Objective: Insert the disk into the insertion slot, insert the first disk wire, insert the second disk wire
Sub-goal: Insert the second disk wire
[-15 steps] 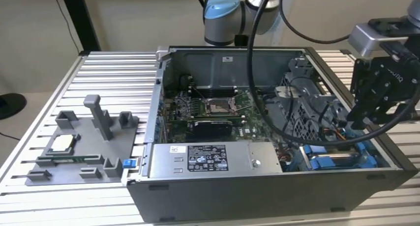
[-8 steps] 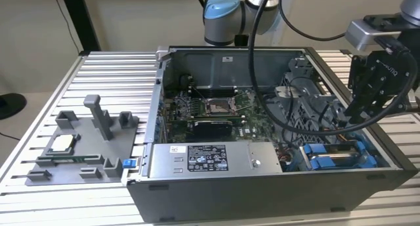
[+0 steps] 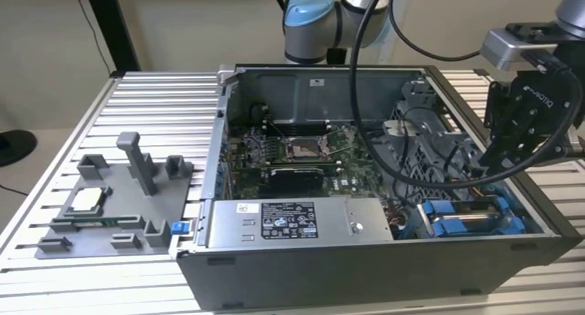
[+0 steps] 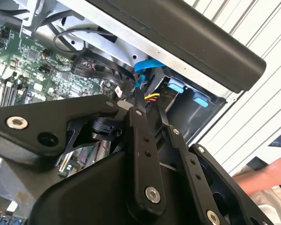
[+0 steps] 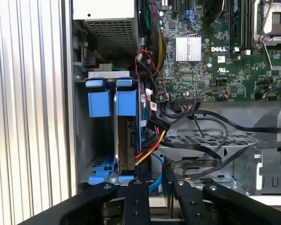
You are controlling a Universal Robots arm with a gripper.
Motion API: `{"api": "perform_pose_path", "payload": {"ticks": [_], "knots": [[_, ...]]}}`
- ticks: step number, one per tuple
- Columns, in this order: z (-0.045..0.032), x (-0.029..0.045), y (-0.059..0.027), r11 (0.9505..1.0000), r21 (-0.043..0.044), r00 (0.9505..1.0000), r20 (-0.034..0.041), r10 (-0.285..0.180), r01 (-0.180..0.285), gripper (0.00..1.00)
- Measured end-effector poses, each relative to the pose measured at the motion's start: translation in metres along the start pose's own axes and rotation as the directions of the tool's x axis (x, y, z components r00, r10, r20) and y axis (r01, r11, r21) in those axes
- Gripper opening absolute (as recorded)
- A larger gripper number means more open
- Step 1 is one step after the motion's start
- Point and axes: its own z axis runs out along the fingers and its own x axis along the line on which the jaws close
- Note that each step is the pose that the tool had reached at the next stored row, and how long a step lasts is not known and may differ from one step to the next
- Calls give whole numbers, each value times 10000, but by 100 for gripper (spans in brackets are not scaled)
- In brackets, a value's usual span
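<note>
The disk (image 3: 468,224) sits in the insertion slot (image 3: 437,209) at the case's front corner on the exterior view's right. In the first wrist view the disk (image 5: 126,140) stands on edge between the slot's blue tabs (image 5: 102,103). A disk wire (image 5: 149,146) of yellow, red and black strands runs along the disk's end. A blue flat wire (image 5: 157,180) lies beside it. My gripper (image 3: 481,170) hangs just above the slot. In both wrist views its fingers (image 4: 139,101) sit close together around the yellow-and-red wire's end (image 4: 152,97).
The open PC case (image 3: 366,260) stands on a slatted metal table (image 3: 155,109). Inside are the green motherboard (image 3: 292,154) and the grey power-supply box (image 3: 292,222). A grey fixture tray (image 3: 109,205) lies at the exterior view's left. A person's arm (image 4: 267,176) is beside the case.
</note>
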Motion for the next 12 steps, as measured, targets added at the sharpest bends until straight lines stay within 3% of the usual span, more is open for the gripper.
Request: {"api": "perform_pose_path", "payload": {"ticks": [2, 12], "knots": [[15, -24, 1, 10000, -51, 10000, -2, 57, -57, 100], [61, -141, -33, 9998, -56, 9998, 5, 191, -191, 100]]}}
